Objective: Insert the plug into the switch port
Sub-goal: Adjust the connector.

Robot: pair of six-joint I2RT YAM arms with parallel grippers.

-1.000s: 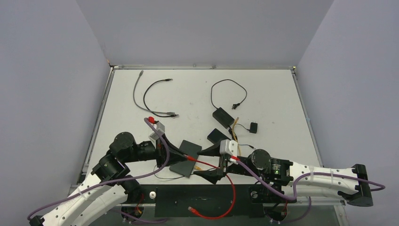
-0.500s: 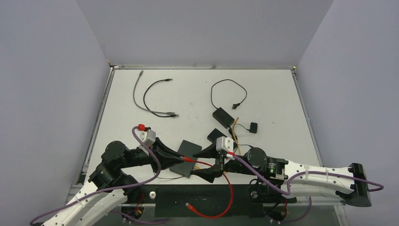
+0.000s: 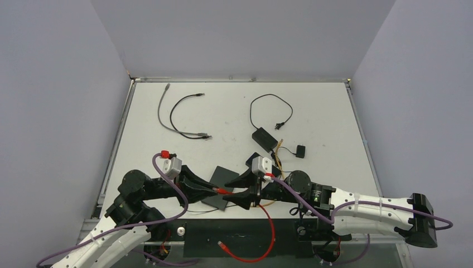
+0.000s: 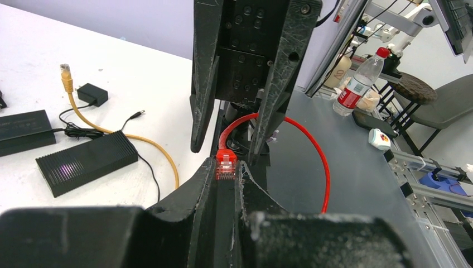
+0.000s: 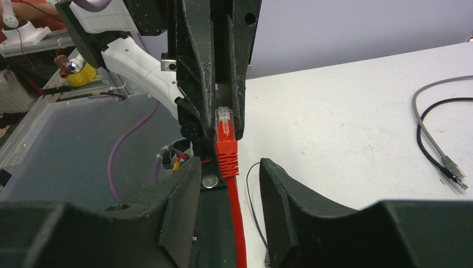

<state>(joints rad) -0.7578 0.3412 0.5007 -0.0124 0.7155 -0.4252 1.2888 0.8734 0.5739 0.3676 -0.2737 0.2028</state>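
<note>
My left gripper [image 4: 226, 163] is shut on a red network plug [image 4: 226, 159], which is pinched at its fingertips with its contacts facing my left wrist. My right gripper [image 5: 230, 164] is open, with its fingers on either side of the red cable [image 5: 237, 223] just behind the plug [image 5: 224, 131] and not touching it. In the top view the two grippers [image 3: 218, 190] [image 3: 228, 193] meet tip to tip near the table's front edge, above a flat black box [image 3: 226, 174]. I see no port on the box. The cable loops down past the front edge [image 3: 268, 245].
A ribbed black box [image 4: 86, 162] and a yellow cable [image 4: 150, 148] lie just behind the right gripper. A black power adapter [image 3: 262, 137] with its cord and a small black cube [image 3: 300, 151] lie farther back. Grey and black cables [image 3: 184, 111] lie at the back left.
The left wrist has drawn back to the left with the plug. The right gripper has followed it leftward, and its open fingers now flank the cable right behind the plug.
</note>
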